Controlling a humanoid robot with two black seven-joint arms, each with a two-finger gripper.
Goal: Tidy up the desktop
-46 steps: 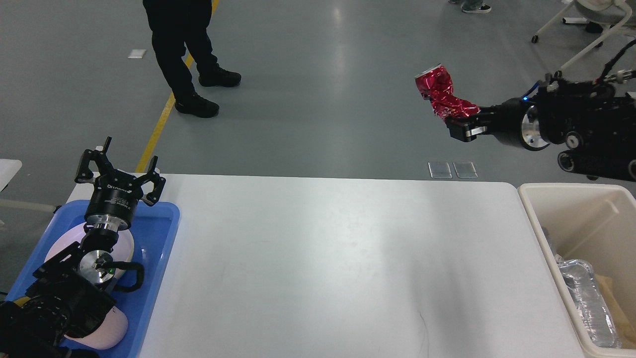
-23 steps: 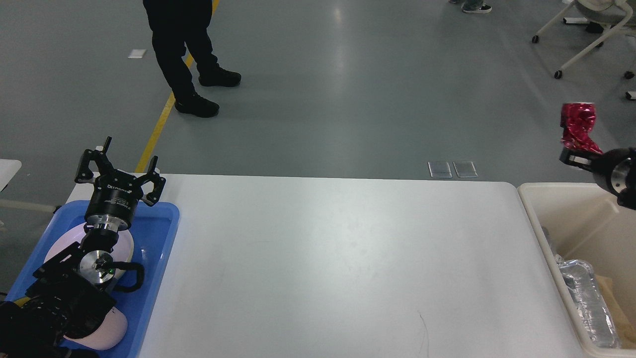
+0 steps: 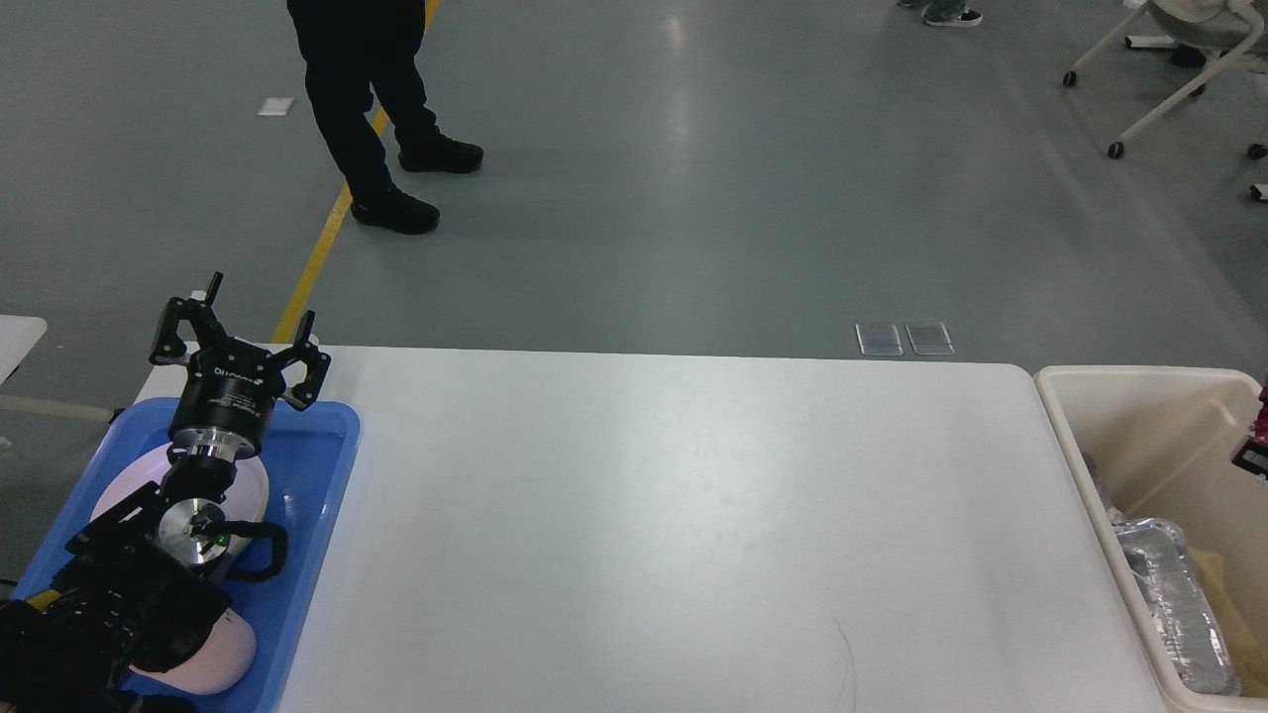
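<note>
The left pincer [image 3: 241, 342] stood raised over the far left corner of the desk [image 3: 674, 525], its two fingers spread wide apart and holding nothing. Its arm reached forward from the near left corner, wrist about level, crossing above a blue tray [image 3: 315, 495] that sat along the desk's left edge with pale plates [image 3: 253, 490] in it. Of the right pincer [image 3: 1256, 446] only a dark sliver with a trace of red showed at the picture's right border, above the beige bin [image 3: 1119, 396]; whether it was spread or pinching could not be told. The bin stood just beside the desk's right edge, a foil tray [image 3: 1174, 594] lying inside.
</note>
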